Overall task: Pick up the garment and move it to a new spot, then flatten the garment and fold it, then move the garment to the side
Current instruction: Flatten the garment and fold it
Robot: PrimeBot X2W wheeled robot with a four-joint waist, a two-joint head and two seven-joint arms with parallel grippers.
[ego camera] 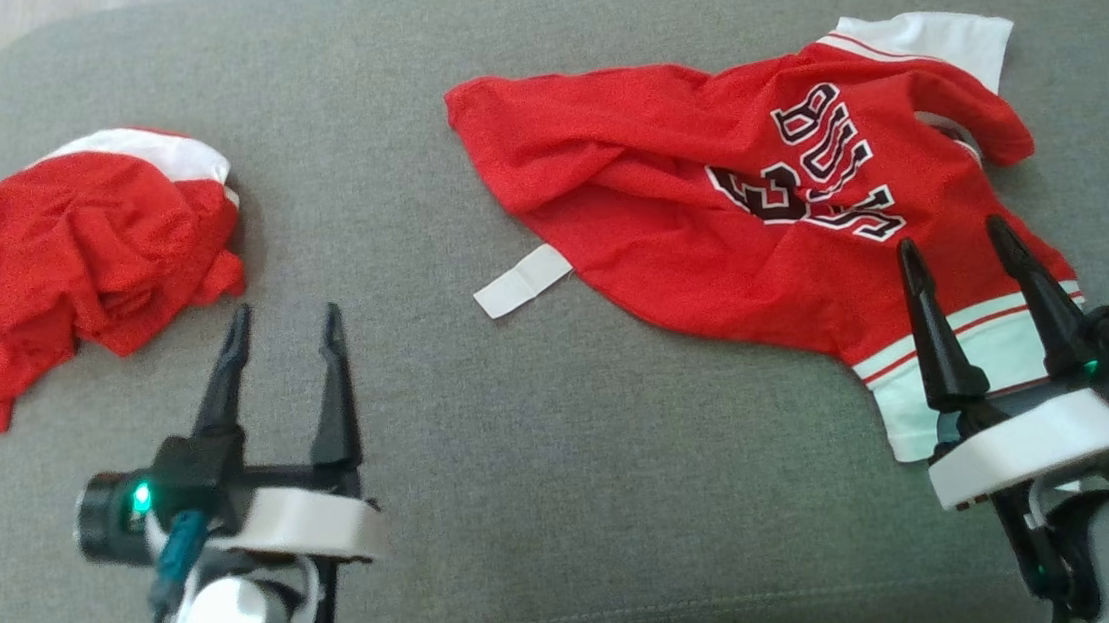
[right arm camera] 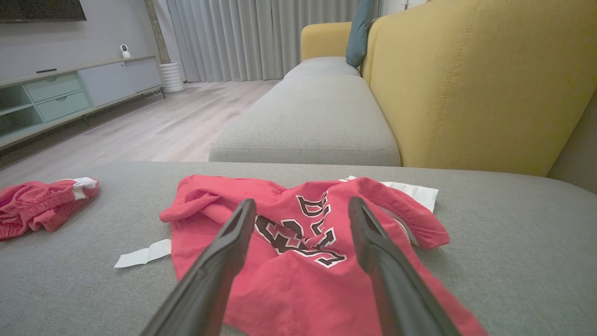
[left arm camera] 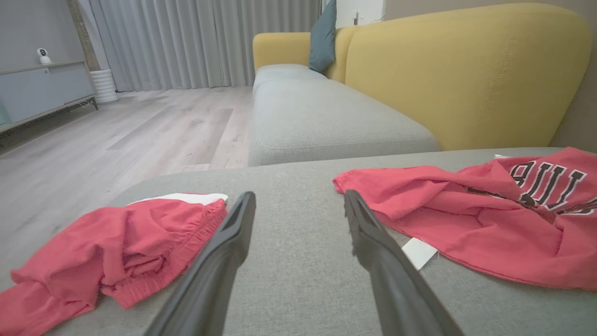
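Soft, even light is falling across the grey cushion [ego camera: 529,474] in the head view, leaving only faint shadows under the jersey [ego camera: 688,230] edge. That picture is looking slightly grainy, and the white mount of the right gripper [ego camera: 949,235] is smearing, perhaps from motion. The wrist views are reading dimmer and cooler. Pale light is glowing through the curtains [left arm camera: 205,42] and shining weakly off the floor [left arm camera: 140,135]. The wide lens is bowing lines near the edges, and the near fingers [left arm camera: 219,270] are blurring.
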